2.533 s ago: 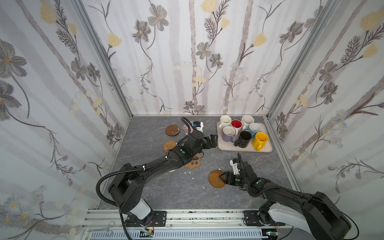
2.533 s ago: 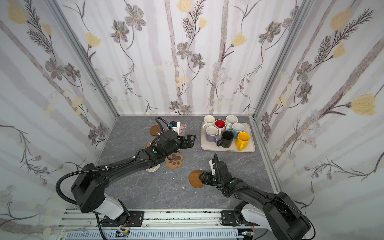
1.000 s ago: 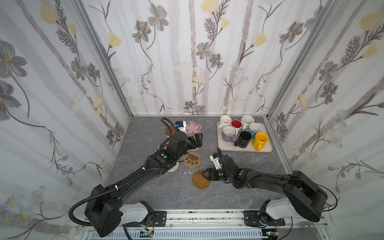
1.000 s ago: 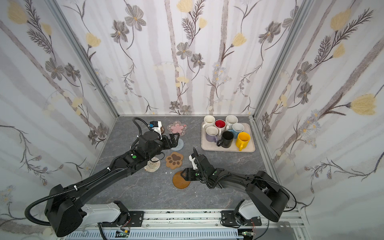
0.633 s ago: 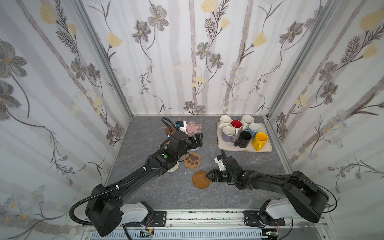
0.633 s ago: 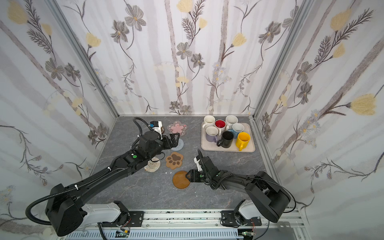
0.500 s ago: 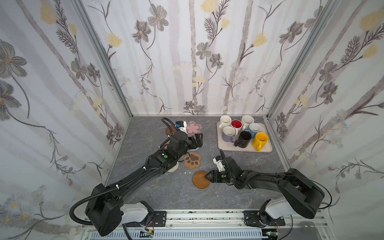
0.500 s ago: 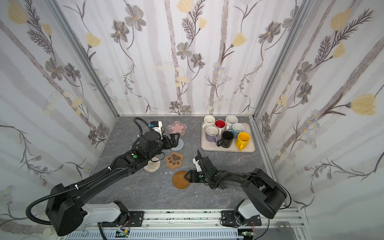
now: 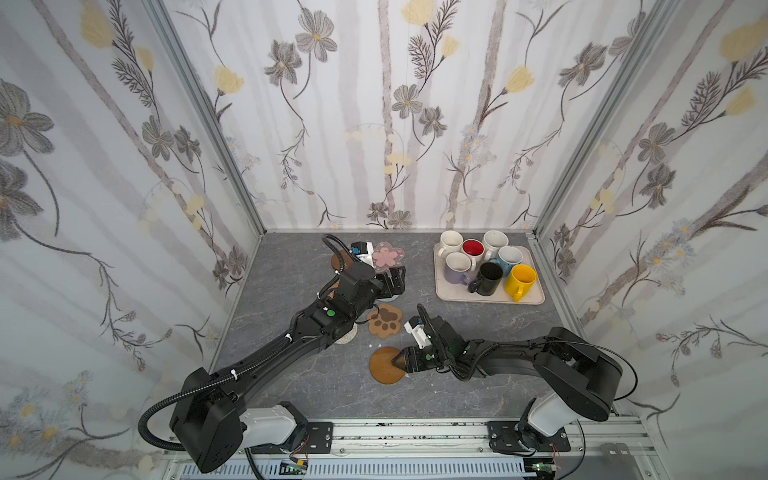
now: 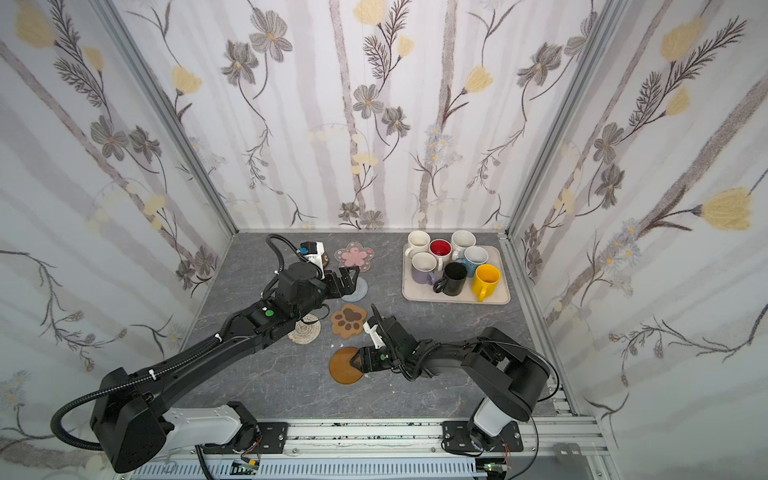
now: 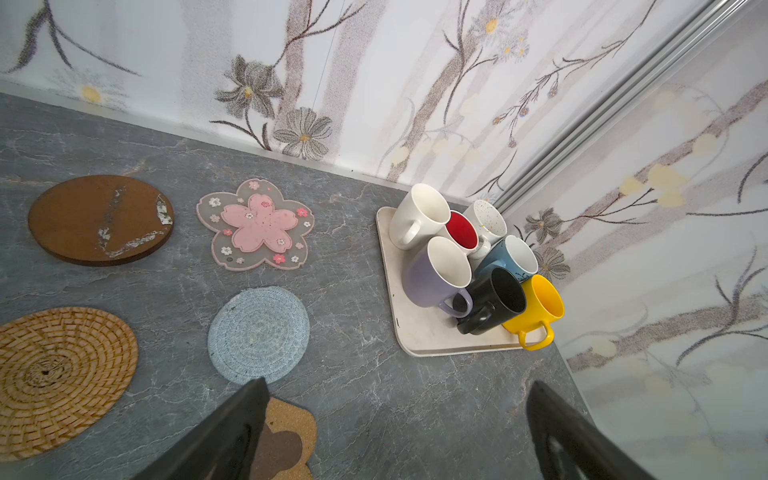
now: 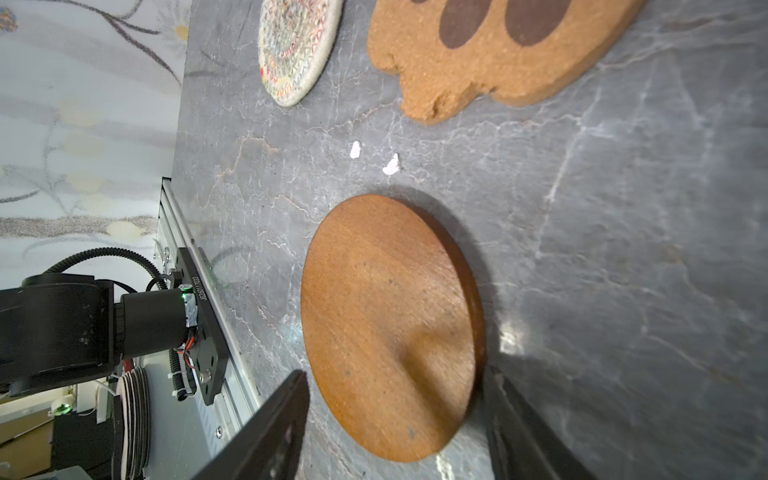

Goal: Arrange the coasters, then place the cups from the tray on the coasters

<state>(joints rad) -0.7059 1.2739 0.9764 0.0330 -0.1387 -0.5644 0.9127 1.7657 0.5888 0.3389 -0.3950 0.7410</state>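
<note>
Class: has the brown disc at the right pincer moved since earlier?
Yes. In a top view the brown disc slid left, ending directly in front of the paw coaster.

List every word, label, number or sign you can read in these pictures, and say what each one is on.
Printed white code on the black base plate, seen in the right wrist view: too small and blurred to read.
The cups, coasters and tray: patterns only, no words or numbers.
Nothing else is legible.
</note>
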